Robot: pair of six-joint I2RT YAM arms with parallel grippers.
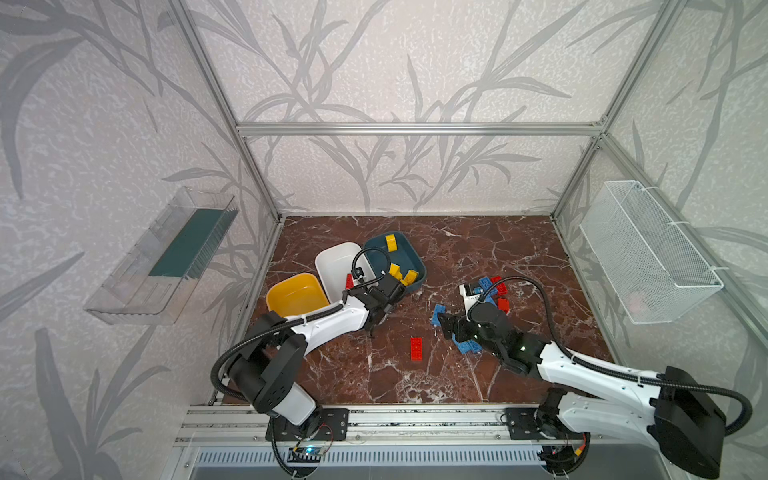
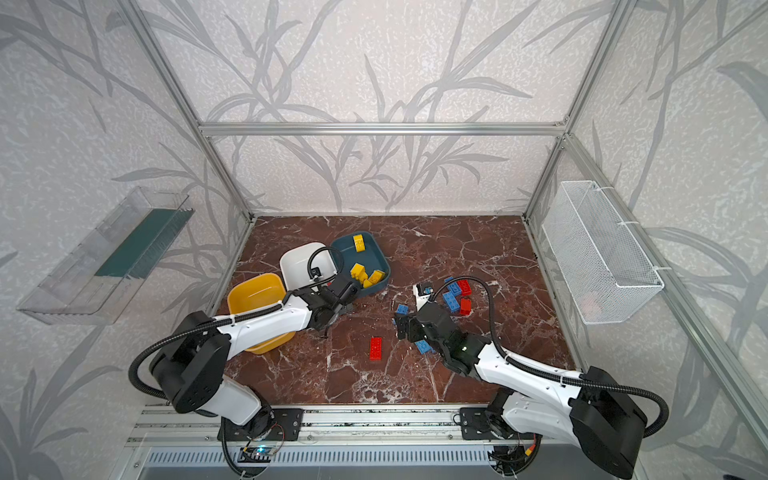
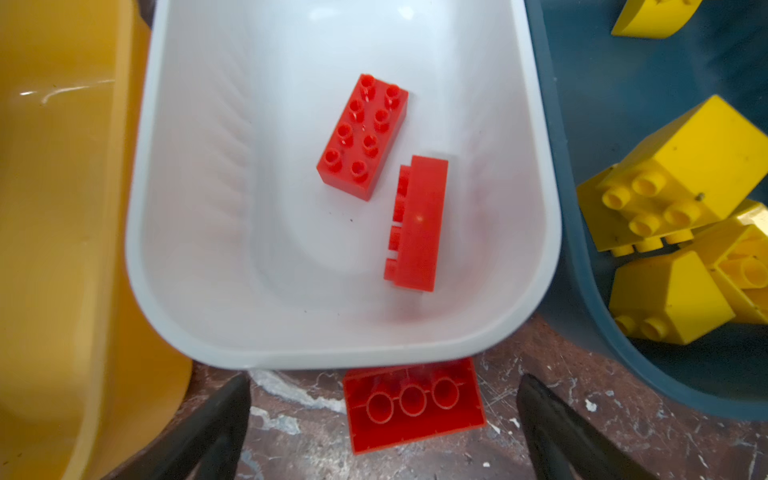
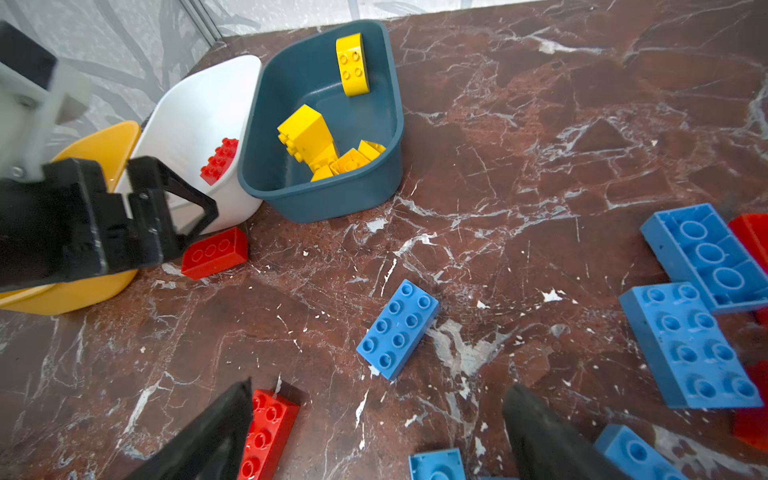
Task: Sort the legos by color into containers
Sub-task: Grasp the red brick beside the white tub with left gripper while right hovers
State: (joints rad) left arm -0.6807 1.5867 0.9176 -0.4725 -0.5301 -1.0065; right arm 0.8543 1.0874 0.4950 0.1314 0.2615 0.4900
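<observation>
We list, left to right: mustard tub [image 1: 291, 291], nothing seen inside; white tub [image 1: 332, 259], holding two red legos [image 3: 361, 137]; left hand [image 3: 385, 378], fingers spread and empty, over one fallen red lego [image 3: 413, 405] lying hollow side up on the worktop just beside that tub; teal tub [image 1: 409, 253], holding yellow legos [image 3: 665, 178]; right hand [image 4: 380, 384], fingers spread and empty, above loose blue legos [image 4: 397, 328]. We judge these bricks light, rigid and slick: pinch across the long flat walls.

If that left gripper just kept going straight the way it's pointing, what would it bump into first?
Most likely the upside-down red brick on the table, right ahead of the open left gripper. Just behind it stands the wall of the white tub. Depth is unclear.
</observation>
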